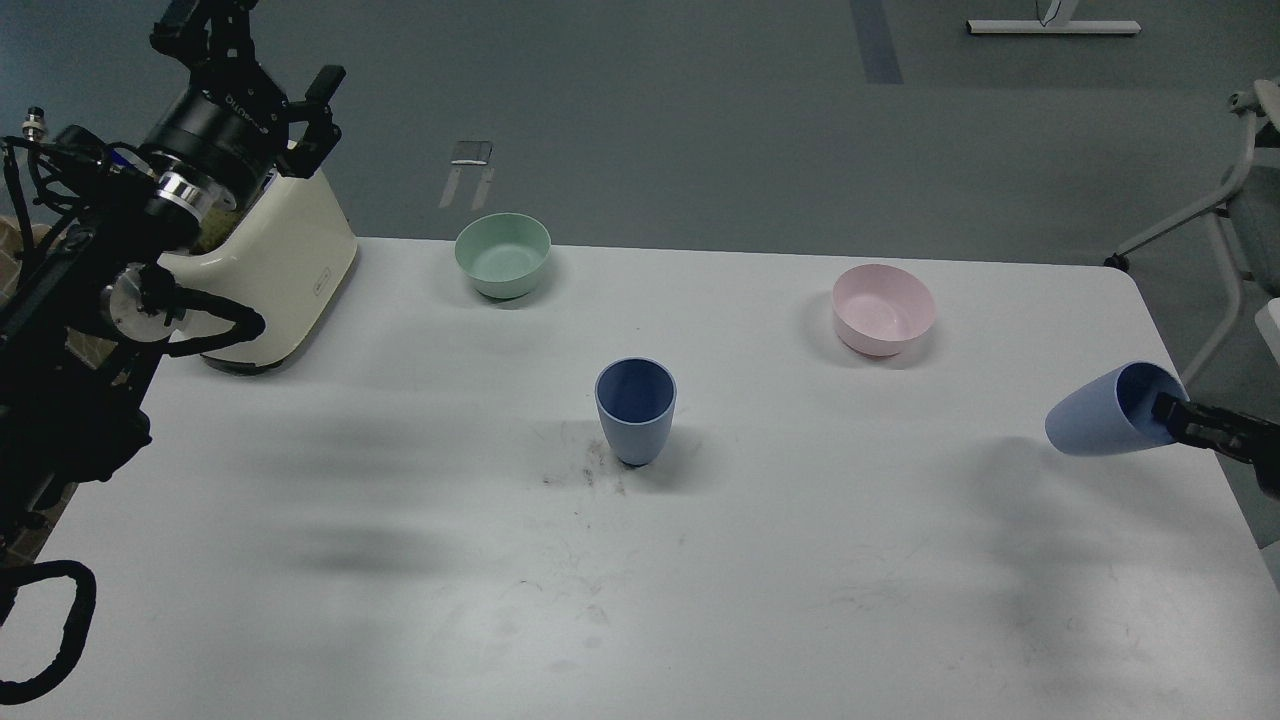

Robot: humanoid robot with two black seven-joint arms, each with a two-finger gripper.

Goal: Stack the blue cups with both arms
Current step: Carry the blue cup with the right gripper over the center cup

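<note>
One blue cup [635, 410] stands upright near the middle of the white table [400, 520], with nothing inside it. The other blue cup [1105, 415] is at the far right, lifted off the table and tilted almost on its side, base pointing left. My right gripper [1168, 410] comes in from the right edge and is shut on that cup's rim, one finger inside the mouth. My left gripper [262, 62] is raised at the far left above the cream appliance, fingers spread apart and empty, far from both cups.
A cream appliance [270, 270] stands at the table's back left under my left arm. A mint-green bowl [503, 255] sits at the back centre and a pink bowl [884, 310] at the back right. A chair [1245, 200] stands beyond the right edge.
</note>
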